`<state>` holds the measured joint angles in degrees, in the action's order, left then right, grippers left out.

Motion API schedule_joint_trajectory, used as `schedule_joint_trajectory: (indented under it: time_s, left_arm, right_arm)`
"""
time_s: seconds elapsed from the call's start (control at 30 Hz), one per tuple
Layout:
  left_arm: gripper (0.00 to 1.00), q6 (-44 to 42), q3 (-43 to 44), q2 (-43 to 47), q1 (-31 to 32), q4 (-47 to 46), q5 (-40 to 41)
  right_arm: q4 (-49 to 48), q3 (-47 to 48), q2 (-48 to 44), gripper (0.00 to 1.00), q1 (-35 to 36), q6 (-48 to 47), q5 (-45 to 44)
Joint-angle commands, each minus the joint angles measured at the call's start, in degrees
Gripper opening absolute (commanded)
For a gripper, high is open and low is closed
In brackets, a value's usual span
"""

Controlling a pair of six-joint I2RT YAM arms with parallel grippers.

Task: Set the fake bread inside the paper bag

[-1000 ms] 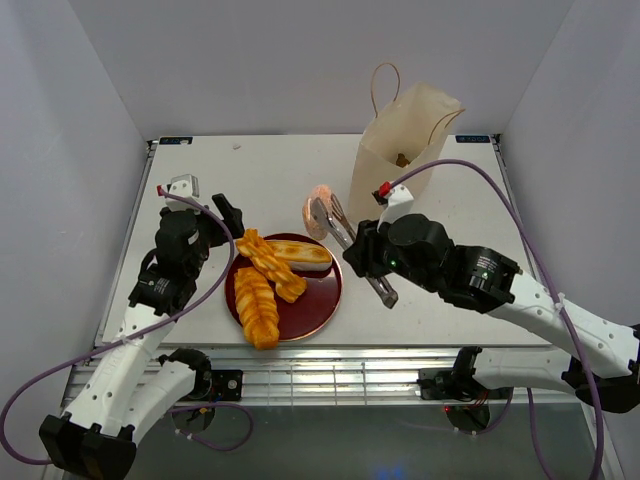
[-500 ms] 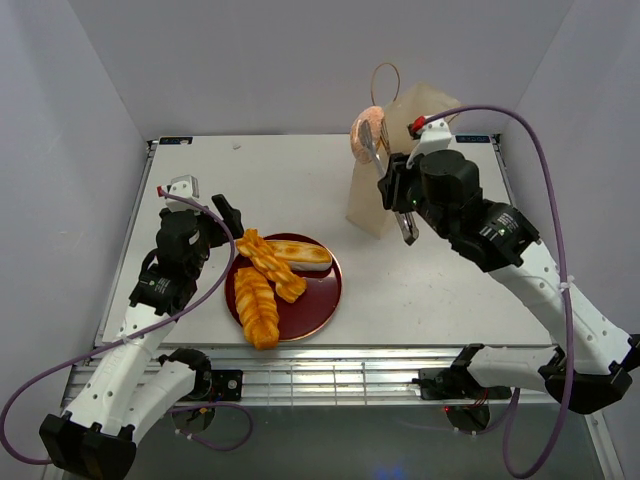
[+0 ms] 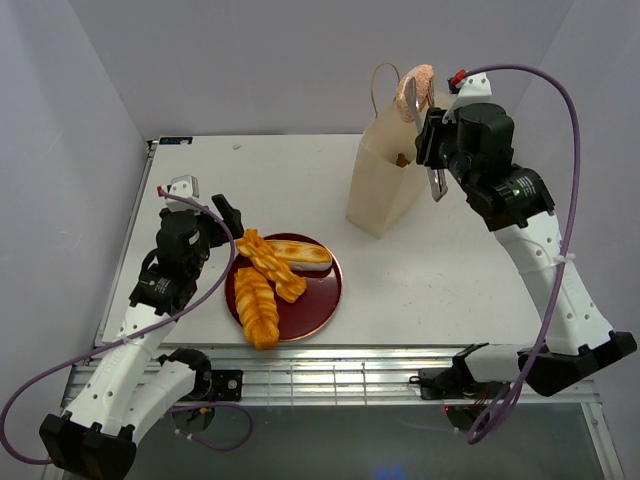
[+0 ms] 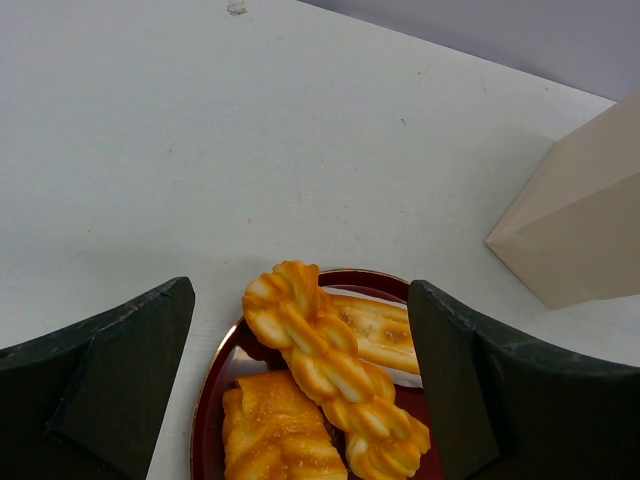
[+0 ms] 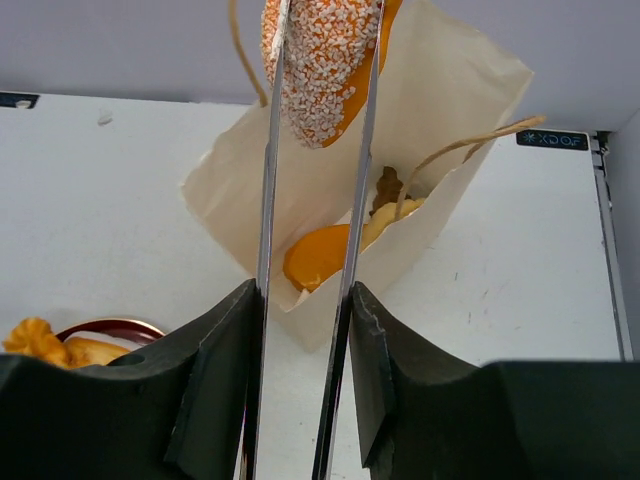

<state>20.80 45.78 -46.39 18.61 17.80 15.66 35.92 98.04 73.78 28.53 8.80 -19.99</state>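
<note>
Fake bread: sprinkled pink-orange piece [image 5: 325, 60] is pinched between the blades of the tongs [image 5: 268, 180], up in the air over the mouth of the paper bag [image 3: 380, 195]
Bag: stands upright at 1 o'clock from the plate [image 3: 325, 300], mouth open; the wrist view shows an orange piece [image 5: 320, 262] and a dark brown bit [image 5: 388, 185] already inside
On plate: two braided loaves [image 3: 258, 305] and a long roll [image 3: 300, 252], the twisted loaf overlapping the roll
Right gripper [image 3: 433, 150]: closed on the tong handles and squeezing them; it touches no bread itself
Left gripper [image 3: 224, 214]: fingers spread wide, holding nothing, at 10 o'clock from the plate
Drop check: held piece sits toward the 12 o'clock rim of the mouth; can't tell if it's fully centred
Handling (guess): toy pastry, so probably light and stiff, and won't crush. Glossy glaze on smooth metal blades looks slippery, though the sprinkles should add some bite
Grip point (guess): across the narrow middle, blades flat on both faces. For the loaves, seat the blades in a braid groove near mid-length
Risk: bag looks light, so a rim or handle nudge could tip it
</note>
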Motion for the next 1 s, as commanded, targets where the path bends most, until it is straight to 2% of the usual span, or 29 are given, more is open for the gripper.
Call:
schedule_joint_trajectory:
  time_s: [0.0,0.17,0.43,0.53,0.57,0.67,0.97]
  left_arm:
    - [0.98,-0.49,0.10,0.42,0.29,-0.31,0.16]
    - [0.98,-0.49,0.10,0.42,0.29,-0.40,-0.02]
    - [0.98,-0.49,0.10,0.60,0.29,-0.31,-0.10]
    - [0.98,-0.49,0.01,0.69,0.29,-0.40,-0.28]
    - [0.98,-0.49,0.10,0.51,0.29,-0.40,-0.28]
    - [0.98,-0.49,0.01,0.51,0.29,-0.40,-0.46]
    - [0.98,-0.49,0.10,0.34,0.29,-0.40,-0.46]
  right_arm:
    - [-4.36,3.03,1.89,0.44,-4.44,-1.77,4.34]
    - [-4.98,6.19,5.67,0.44,-10.06,-1.85,9.78]
    - [-6.39,7.61,11.39,0.44,-14.47,-3.09,11.55]
    - [-6.48,7.52,11.74,0.49,-15.35,-2.82,12.52]
    - [-6.57,7.43,11.74,0.55,-15.52,-2.56,12.69]
    - [-6.57,7.52,11.65,0.62,-15.70,-2.30,12.96]
    - [-6.39,8.22,10.42,0.66,-15.79,-1.42,13.83]
